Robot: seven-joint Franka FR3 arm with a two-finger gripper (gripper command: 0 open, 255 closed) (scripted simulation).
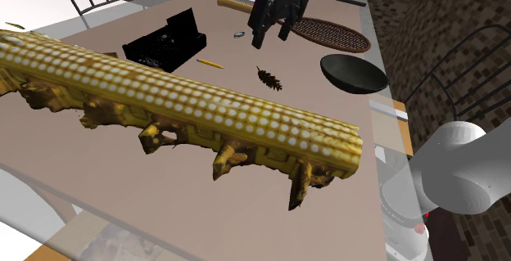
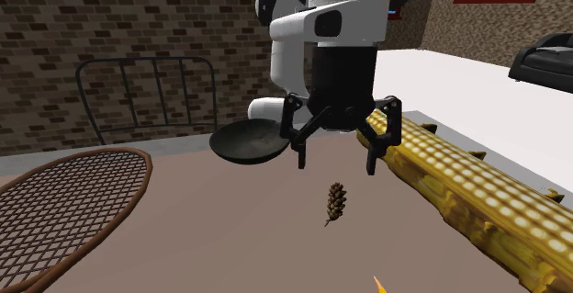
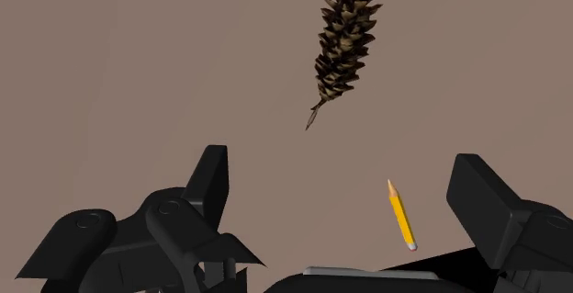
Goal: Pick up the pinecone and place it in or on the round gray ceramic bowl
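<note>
White arm (image 2: 317, 11), dark joints, black two-fingered claw (image 2: 337, 161)

Shoulder camera's high beside the arm (image 1: 458, 169), looking down the table (image 1: 311, 96). Second camera's low, close, across from it, facing back. Wrist camera stares straight down, near the table. All three catch the pinecone (image 3: 347, 34); both exteriors the bowl (image 1: 354, 73).

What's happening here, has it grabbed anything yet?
Not yet. The robot's hand hovers open above the brown table, holding nothing. The pinecone lies on the table beneath and slightly ahead of it, untouched, with a yellow pencil close by. The dark bowl sits empty off to the side, so neither the pick nor the placement is done.
</note>
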